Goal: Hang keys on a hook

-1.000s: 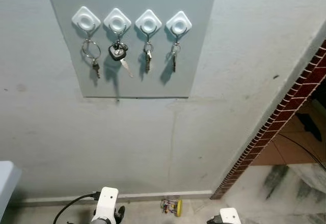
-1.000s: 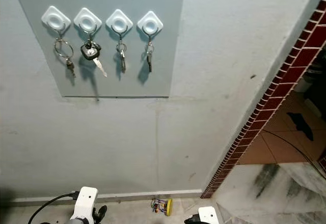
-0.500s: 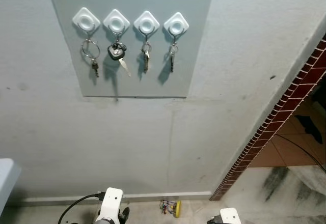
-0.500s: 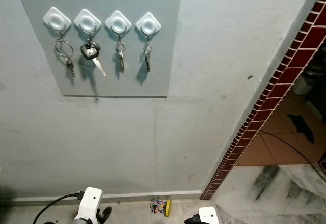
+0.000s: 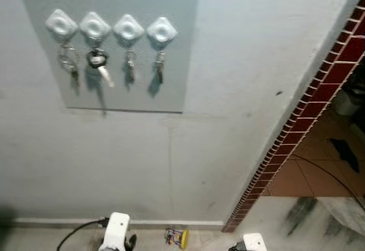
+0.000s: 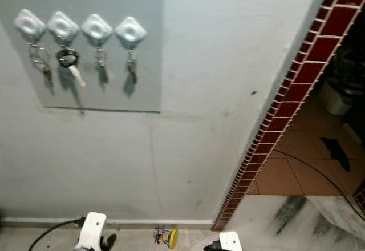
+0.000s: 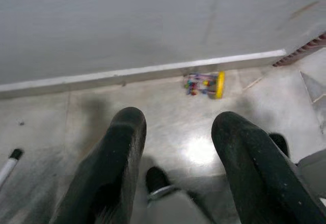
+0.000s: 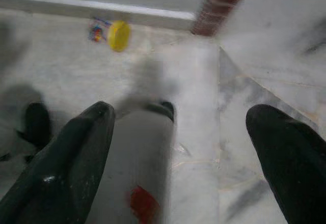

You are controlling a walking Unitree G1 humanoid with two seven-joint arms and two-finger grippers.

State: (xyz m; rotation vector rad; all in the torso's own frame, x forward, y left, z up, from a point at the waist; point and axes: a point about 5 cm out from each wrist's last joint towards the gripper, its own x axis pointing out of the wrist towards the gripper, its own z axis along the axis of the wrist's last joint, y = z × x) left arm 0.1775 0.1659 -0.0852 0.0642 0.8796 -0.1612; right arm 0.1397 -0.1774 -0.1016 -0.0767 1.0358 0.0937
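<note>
Left gripper [image 7: 175, 152]: you are looking along its two black fingers [image 7: 109, 170], which are standing apart with nothing between them; it is hanging low and pointing down at the floor.
Right gripper [image 8: 186, 158]: its fingers are spread wide and holding nothing; it too is hanging low over the floor.
Arms: you are seeing just the white wrist housings at the bottom edge of the head views, the left arm [image 5: 116, 232] with a black cable running off it, the right arm [image 5: 252, 243] lower down.
Floor [image 7: 168, 107]: pale and glossy, it is reflecting light under the left gripper; a small yellow toy [image 7: 206, 84] with coloured bits is lying on it just beside the white skirting [image 7: 142, 72].
Robot body: parts of the robot's own legs and feet are showing beneath both grippers, blurred.
Wall [image 5: 228, 91]: grey plaster is rising straight ahead of you, with a red tiled edge [image 5: 296, 137] running diagonally down its right side.
Panel [image 5: 108, 45]: a darker grey board is sitting on the wall, high and to your left.
Hooks [image 5: 111, 27]: four white diamond-shaped hooks are sitting in a row across the panel.
Keys [image 5: 98, 65]: every hook is carrying a set, well above both grippers; the second from the left, with a black head, is hanging tilted. The picture is a little blurred here.
</note>
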